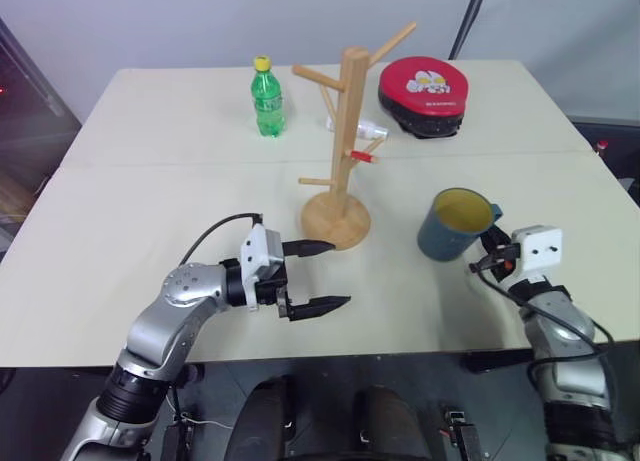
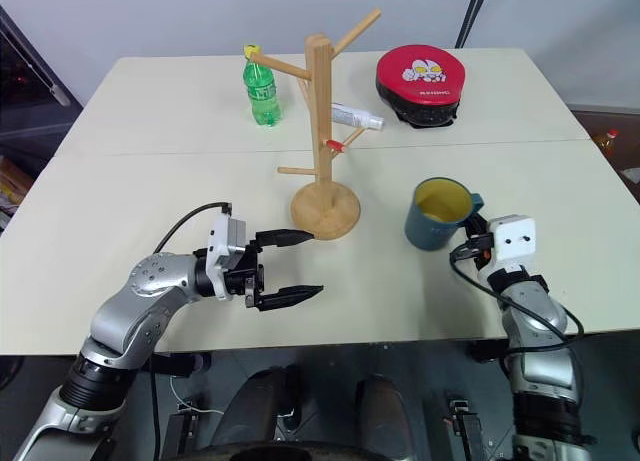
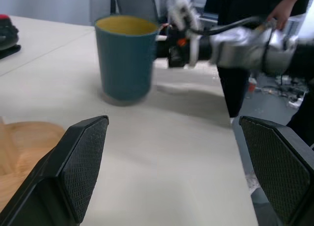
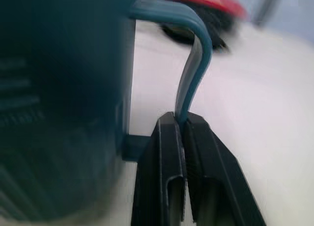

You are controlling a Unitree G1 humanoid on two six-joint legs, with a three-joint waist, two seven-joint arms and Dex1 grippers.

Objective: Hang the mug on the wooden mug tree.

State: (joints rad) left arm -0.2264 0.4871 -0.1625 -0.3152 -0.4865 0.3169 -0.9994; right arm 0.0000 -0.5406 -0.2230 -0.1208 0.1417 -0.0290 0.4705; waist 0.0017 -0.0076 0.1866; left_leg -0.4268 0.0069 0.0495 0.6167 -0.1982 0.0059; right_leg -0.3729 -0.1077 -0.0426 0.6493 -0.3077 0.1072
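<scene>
Your right gripper pinches dark teal mug handle, frame right; left gripper gapes empty near light-wood mug tree.

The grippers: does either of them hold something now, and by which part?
The right gripper is shut on the mug, pinching its loop handle. The left gripper is open and holds nothing.

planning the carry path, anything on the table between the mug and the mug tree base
Nothing: in the left eye view the stretch of table between the mug and the mug tree base is bare.
</scene>
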